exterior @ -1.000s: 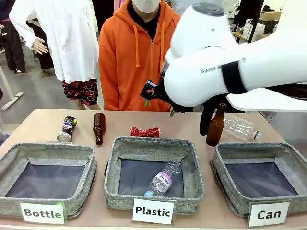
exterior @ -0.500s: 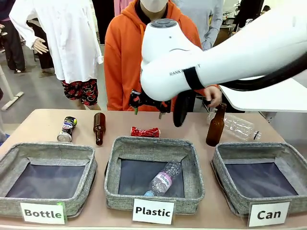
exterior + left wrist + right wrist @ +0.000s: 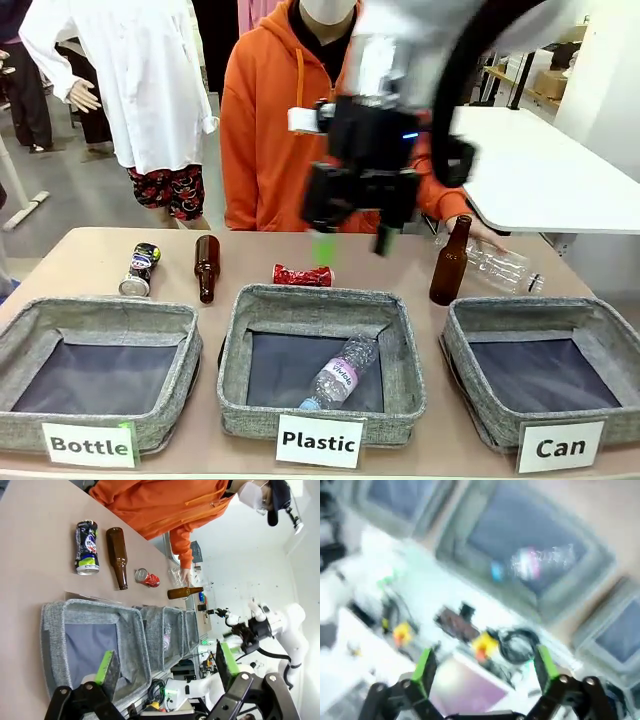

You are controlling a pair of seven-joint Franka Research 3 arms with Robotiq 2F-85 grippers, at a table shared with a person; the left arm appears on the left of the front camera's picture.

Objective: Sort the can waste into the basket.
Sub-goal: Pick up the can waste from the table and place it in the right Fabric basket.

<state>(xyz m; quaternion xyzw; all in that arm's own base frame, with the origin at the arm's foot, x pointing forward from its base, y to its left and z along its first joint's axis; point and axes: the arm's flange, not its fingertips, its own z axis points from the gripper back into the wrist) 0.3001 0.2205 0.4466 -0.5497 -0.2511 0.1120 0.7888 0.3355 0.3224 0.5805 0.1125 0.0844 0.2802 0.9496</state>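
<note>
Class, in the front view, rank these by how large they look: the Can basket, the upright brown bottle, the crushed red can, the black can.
Largest: Can basket, though it is also nearest the camera.
Next: upright brown bottle.
Last: crushed red can and black can, too alike to rank.

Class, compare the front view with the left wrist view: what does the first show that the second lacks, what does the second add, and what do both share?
Front view: the white label cards reading Bottle, Plastic and Can.
Left wrist view: the left gripper, jaws open with nothing between them.
Both: the open right gripper, the crushed shiny red can, the black drink can, two brown glass bottles, one lying, one upright, the three grey woven-fabric baskets and the person in the orange hoodie.
</note>
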